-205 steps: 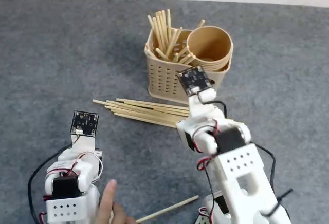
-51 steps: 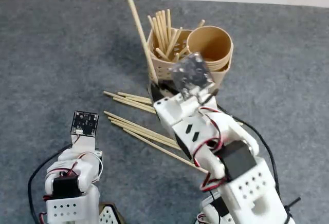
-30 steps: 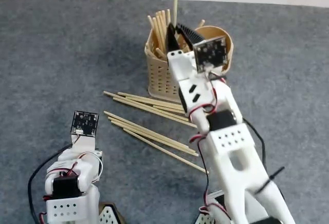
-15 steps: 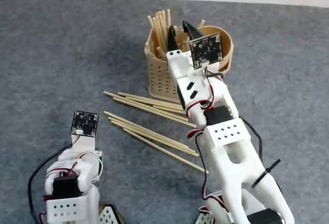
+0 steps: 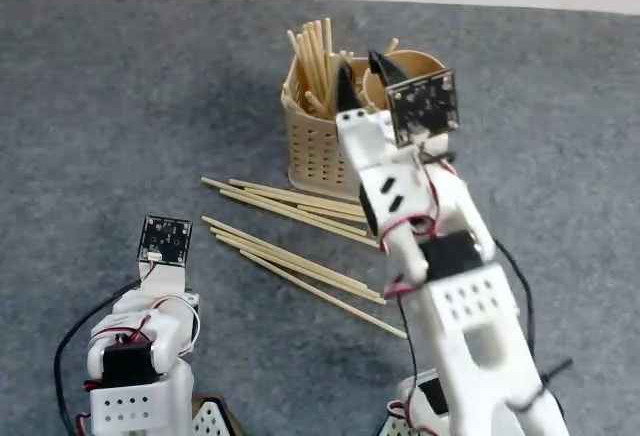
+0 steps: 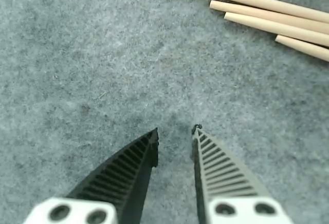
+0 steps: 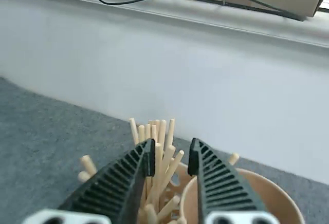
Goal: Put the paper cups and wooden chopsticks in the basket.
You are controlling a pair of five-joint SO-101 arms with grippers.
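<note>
High view: right gripper (image 5: 360, 62) slightly open, empty, above basket (image 5: 315, 156); loose wooden chopsticks (image 5: 300, 262) lie in front of it, crosswise

Soft, even light across the grey mat (image 5: 120, 96), no glare anywhere. A faint shadow hugs the basket (image 5: 318, 161). A dim patch darkens the mat below the left gripper (image 6: 175, 131). The white wall (image 7: 205, 80) glows bright, with the source probably overhead.

Paper cups (image 5: 420, 61), seemingly nested, right of chopsticks (image 5: 315, 51) in the basket (image 5: 320, 151), loose chopsticks (image 5: 290, 256) on the table (image 5: 120, 106) before it
</note>
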